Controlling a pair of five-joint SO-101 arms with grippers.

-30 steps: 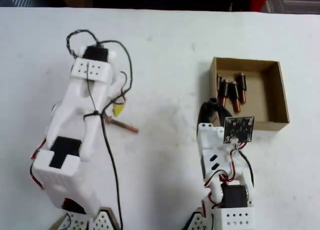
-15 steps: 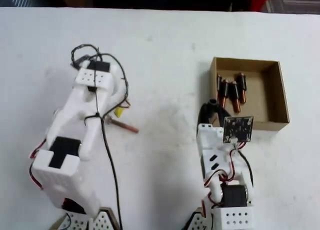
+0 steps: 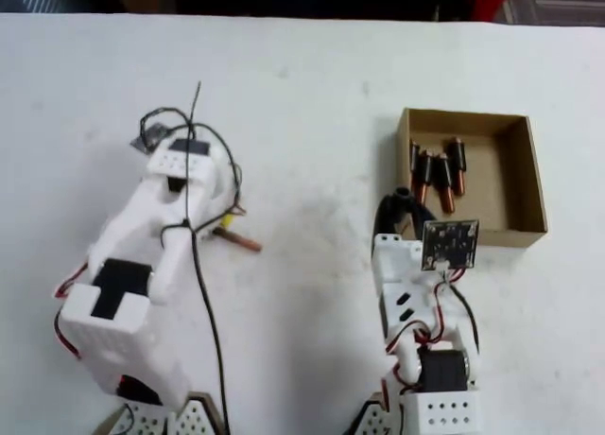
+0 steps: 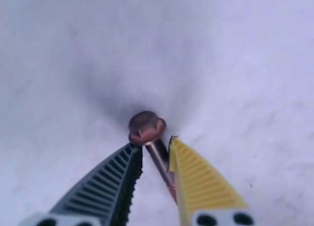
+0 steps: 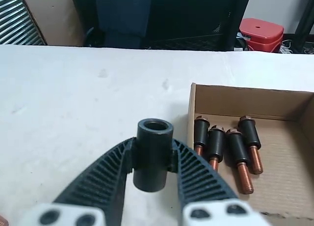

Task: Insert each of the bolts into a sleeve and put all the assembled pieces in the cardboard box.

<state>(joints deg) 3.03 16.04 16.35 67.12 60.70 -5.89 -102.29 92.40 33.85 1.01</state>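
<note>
A copper bolt (image 3: 244,241) lies on the white table left of centre. My left gripper (image 3: 224,225) is down at its head end. In the left wrist view the grey and yellow fingers of the left gripper (image 4: 154,150) are shut on the shaft just behind the head of the bolt (image 4: 146,127). My right gripper (image 5: 153,155) is shut on an upright black sleeve (image 5: 153,137), its hole facing up. It stands just left of the cardboard box (image 3: 531,170), where the sleeve (image 3: 401,200) shows dark. Several bolt-in-sleeve pieces (image 5: 225,145) lie in the box (image 5: 245,100).
Black cables loop over the left arm (image 3: 142,255). The table's far edge runs along the top of the high view, with dark furniture and a red container (image 5: 262,32) beyond it. Bare table lies between the arms.
The left arm's wrist has come down and back over the bolt, and its fingers have closed in on the shaft. The bolt and the right arm have not moved.
</note>
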